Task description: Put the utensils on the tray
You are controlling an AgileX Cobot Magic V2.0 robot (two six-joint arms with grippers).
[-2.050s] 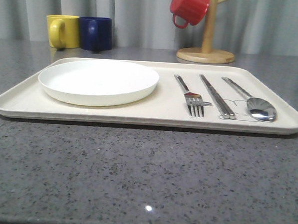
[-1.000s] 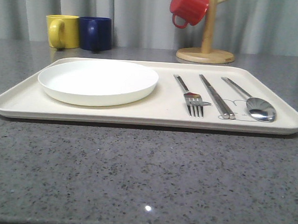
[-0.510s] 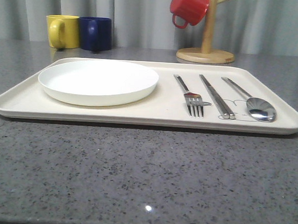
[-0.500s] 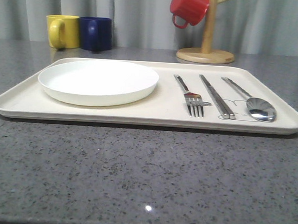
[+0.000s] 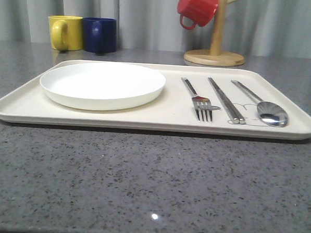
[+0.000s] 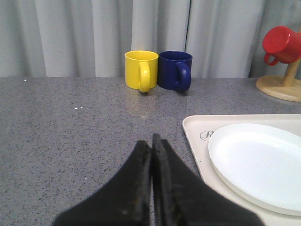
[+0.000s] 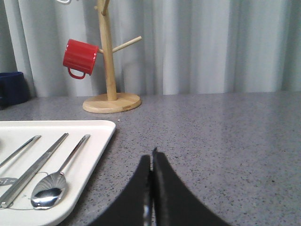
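The cream tray [image 5: 145, 118] lies across the middle of the grey table. On its left half rests the white plate [image 5: 102, 84]. On its right half lie the fork [image 5: 197, 99], the chopsticks [image 5: 225, 100] and the spoon [image 5: 261, 104], side by side. The left wrist view has my left gripper [image 6: 151, 141] shut and empty over bare table, just left of the tray corner [image 6: 193, 125] and the plate [image 6: 258, 162]. My right gripper [image 7: 151, 157] is shut and empty over bare table to the right of the tray [image 7: 96, 141], near the spoon [image 7: 56, 181] and chopsticks [image 7: 35, 169].
A yellow mug [image 5: 65, 32] and a blue mug [image 5: 100, 34] stand behind the tray at the back left. A wooden mug stand [image 5: 215, 52] holding a red mug [image 5: 197, 8] is at the back right. A grey curtain closes off the far side.
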